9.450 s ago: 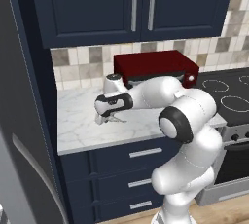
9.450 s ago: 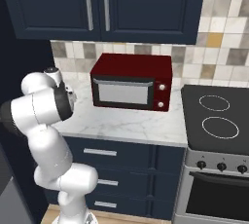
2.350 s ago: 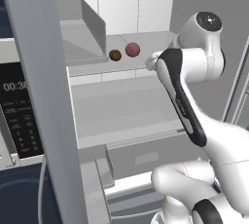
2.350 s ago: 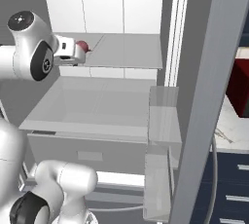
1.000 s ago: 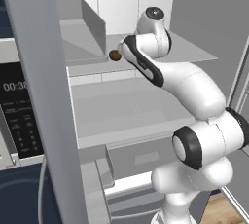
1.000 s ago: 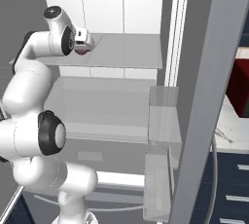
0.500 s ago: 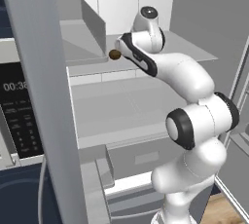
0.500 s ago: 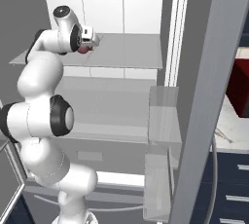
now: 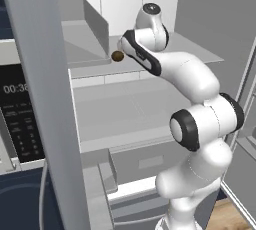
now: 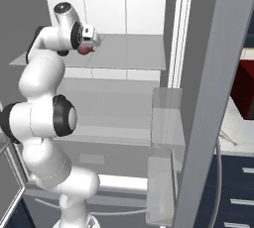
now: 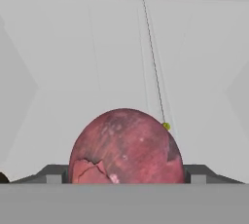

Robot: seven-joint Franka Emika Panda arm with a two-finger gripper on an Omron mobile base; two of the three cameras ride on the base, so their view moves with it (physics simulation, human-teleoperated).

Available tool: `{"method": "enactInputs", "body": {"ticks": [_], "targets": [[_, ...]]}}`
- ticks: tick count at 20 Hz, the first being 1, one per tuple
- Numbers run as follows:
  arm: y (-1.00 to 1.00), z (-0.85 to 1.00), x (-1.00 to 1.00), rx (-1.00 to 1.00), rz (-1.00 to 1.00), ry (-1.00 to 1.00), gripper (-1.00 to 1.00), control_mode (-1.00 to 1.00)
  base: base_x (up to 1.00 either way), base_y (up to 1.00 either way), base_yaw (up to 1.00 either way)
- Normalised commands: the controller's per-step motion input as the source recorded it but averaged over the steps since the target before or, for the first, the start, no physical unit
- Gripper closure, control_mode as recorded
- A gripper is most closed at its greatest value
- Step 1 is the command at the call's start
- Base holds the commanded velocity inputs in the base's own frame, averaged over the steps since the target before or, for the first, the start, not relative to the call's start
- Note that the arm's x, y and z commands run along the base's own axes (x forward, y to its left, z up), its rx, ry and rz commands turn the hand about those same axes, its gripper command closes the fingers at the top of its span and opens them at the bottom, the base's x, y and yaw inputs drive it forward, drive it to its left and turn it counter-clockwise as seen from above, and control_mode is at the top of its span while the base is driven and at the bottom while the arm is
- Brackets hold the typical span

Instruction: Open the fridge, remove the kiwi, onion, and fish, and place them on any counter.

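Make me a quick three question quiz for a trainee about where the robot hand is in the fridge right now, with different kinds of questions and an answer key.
1. True or false: the fridge is open.
2. Multiple choice: which item sits right at the gripper? A) the kiwi B) the onion C) a fish
3. Fill in: the kiwi rests on a fridge ____.

Key:
1. True: its white inside and grey shelves show.
2. B: in the hand view the red onion sits close up between the fingertips; whether they are clamped on it can't be told.
3. shelf
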Motion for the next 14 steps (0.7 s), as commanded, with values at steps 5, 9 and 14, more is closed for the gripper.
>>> {"method": "enactInputs", "body": {"ticks": [5, 9, 14], "targets": [[-0.08, -0.04, -0.69, -0.02, 0.01, -0.08, 1.0, -1.0, 0.0, 0.0, 0.0], [-0.22, 0.05, -1.0, 0.0, 0.04, -0.24, 1.0, -1.0, 0.0, 0.0, 0.0], [-0.23, 0.4, -1.0, 0.0, 0.09, -0.2, 1.0, -1.0, 0.0, 0.0, 0.0]]}}
